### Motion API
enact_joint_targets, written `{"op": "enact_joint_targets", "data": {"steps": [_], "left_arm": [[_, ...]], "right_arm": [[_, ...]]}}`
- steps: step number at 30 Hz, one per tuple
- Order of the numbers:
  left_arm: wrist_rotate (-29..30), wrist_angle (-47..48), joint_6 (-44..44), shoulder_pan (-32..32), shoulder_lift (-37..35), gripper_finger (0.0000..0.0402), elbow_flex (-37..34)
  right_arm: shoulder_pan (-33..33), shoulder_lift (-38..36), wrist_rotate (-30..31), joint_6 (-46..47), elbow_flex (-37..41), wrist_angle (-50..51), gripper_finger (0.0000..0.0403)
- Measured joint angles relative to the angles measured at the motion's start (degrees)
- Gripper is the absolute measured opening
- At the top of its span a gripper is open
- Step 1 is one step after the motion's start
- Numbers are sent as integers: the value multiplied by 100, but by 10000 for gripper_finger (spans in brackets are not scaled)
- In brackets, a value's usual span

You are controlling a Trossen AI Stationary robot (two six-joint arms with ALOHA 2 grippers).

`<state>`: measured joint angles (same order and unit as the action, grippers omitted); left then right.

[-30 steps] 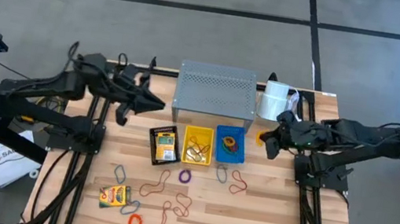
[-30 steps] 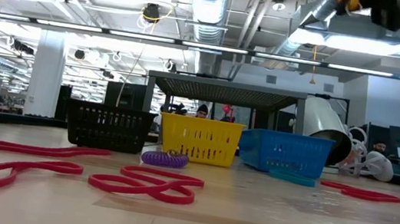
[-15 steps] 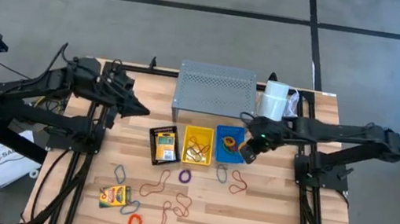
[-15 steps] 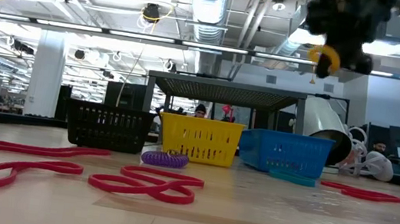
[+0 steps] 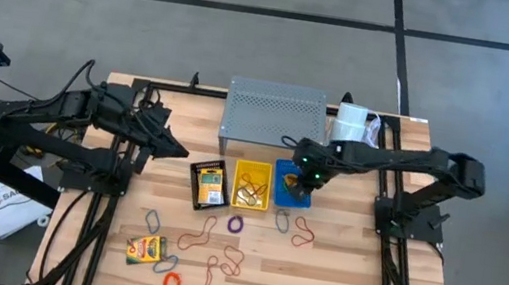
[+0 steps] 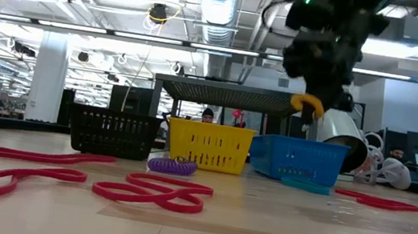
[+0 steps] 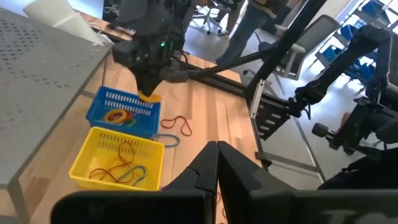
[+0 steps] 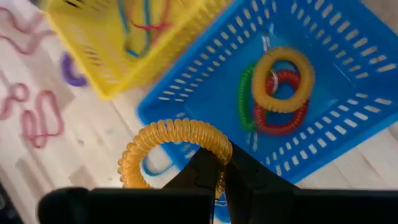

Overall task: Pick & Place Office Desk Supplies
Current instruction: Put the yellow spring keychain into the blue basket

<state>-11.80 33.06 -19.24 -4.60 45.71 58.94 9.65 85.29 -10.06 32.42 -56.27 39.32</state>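
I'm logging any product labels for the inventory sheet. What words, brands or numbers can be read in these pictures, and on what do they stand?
No text here can be read with certainty.
Crayon box on the table: printing shows, too small to read.
Crayon box in the black basket: label shows, too small to read.
White paper beside the table: dark letters, partly cut off and too blurred to read.
Baskets, coil bands and grey riser: no lettering visible.
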Motion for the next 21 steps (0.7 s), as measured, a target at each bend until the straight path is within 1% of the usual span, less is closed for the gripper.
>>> {"op": "enact_joint_targets", "data": {"steps": [4, 8, 14, 21], "left_arm": [[147, 2, 19, 52, 2, 2, 0], [149, 4, 15, 52, 2, 2, 0], [158, 7, 0, 52, 13, 2, 0], [184, 22, 55, 52, 20, 2, 0]], "right_arm": [[74, 342, -44, -76, 0, 3, 6], [6, 501, -42, -81, 0, -74, 6], [-19, 483, 81, -51, 0, -199, 6], [-20, 473, 92, -50, -2, -208, 6]]}}
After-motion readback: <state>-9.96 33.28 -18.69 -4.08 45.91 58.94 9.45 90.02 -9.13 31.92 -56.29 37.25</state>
